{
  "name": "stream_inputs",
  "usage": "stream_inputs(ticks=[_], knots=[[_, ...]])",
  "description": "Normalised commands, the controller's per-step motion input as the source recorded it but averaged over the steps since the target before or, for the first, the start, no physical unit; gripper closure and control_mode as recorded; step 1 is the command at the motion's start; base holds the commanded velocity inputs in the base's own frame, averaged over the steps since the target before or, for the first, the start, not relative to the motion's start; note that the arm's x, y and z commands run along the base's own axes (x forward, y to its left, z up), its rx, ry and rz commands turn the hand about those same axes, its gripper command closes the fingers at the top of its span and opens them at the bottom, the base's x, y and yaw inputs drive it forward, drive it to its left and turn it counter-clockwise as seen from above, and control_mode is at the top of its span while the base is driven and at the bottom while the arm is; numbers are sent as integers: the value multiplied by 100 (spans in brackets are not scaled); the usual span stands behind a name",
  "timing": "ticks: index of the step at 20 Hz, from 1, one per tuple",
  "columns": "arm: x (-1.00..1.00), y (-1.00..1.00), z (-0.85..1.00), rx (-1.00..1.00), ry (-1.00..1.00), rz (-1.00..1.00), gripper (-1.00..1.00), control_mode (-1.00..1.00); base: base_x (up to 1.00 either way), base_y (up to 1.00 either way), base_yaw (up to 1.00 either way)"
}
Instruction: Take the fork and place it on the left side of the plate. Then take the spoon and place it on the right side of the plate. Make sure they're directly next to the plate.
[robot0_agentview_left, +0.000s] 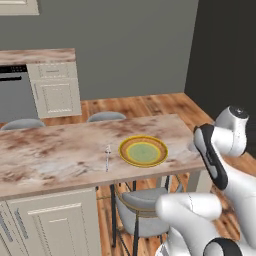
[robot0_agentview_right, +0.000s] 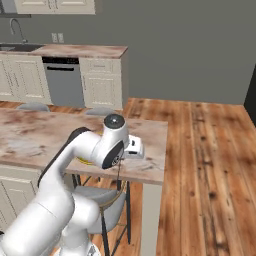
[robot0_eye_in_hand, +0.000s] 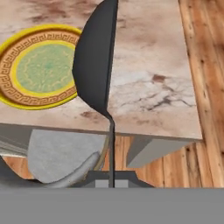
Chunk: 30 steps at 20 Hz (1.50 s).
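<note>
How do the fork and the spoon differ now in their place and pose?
The fork lies flat on the marbled counter, just left of the plate; the spoon is off the counter, clamped in the shut gripper. The fork rests free of the arm; the spoon stands upright from the fingers, its dark bowl over the counter to the plate's right. Both are slim metal cutlery.
</note>
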Motion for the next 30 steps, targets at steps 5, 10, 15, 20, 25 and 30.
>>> stream_inputs(ticks=[5,10,15,20,25,30], knots=[[71,0,-15,12,4,0,100,-100,0,0,0],[46,0,-31,6,3,0,100,-100,0,0,0],[15,0,-29,0,2,-5,100,-100,0,0,0],[8,0,-23,-3,2,-8,100,-100,0,0,0],[3,1,-29,-5,1,-3,100,-100,0,0,0],[17,8,-24,-5,4,0,100,-100,0,0,0]])
